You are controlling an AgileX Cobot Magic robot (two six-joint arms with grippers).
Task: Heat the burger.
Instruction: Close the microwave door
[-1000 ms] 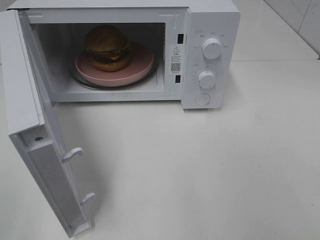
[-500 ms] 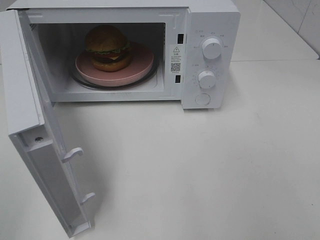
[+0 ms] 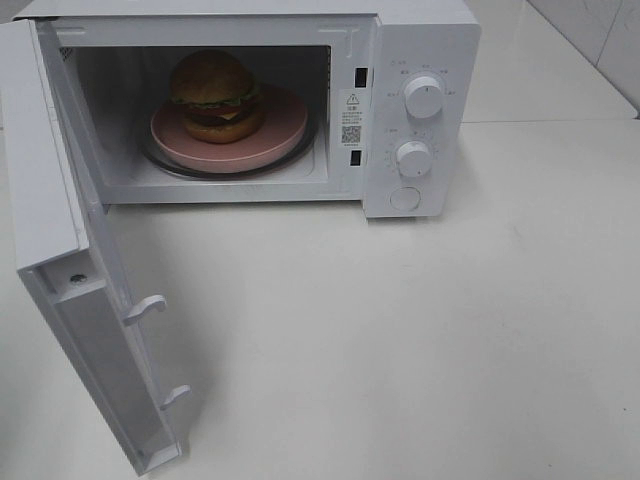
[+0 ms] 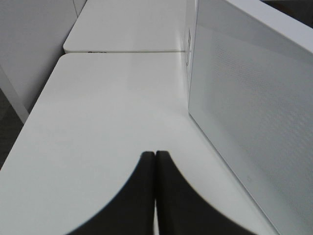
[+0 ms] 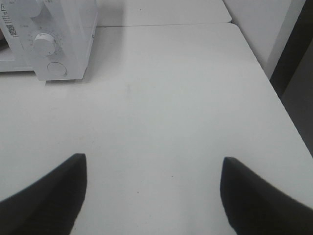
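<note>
The burger (image 3: 213,95) sits inside the white microwave (image 3: 440,45), toward the left of the box as the high camera sees it. It has a shiny brown bun on top, and some green, red and yellow peeks out from the middle. It rests on a round pink plate (image 3: 285,125), and the plate lies on a glass tray (image 3: 307,150) on the microwave floor. The microwave door (image 3: 45,170) is swung wide open to the left, and two small white hooks stick out from its edge. On the right side of the microwave front are two round white knobs, one (image 3: 424,97) above the other (image 3: 413,158), with a round button (image 3: 405,198) under them. The microwave stands on a white table (image 3: 420,340). The left pincer (image 4: 155,154) is clenched, its two dark fingers (image 4: 144,196) pressed flat together with nothing between them. It hangs over the table just beside a big white panel with tiny dots, which looks like the outside of the open door. The right pincer (image 5: 154,157) is released, with its two dark fingers (image 5: 49,196) far apart and only bare table between them. It is over the table, well apart from the knob side of the microwave.
</note>
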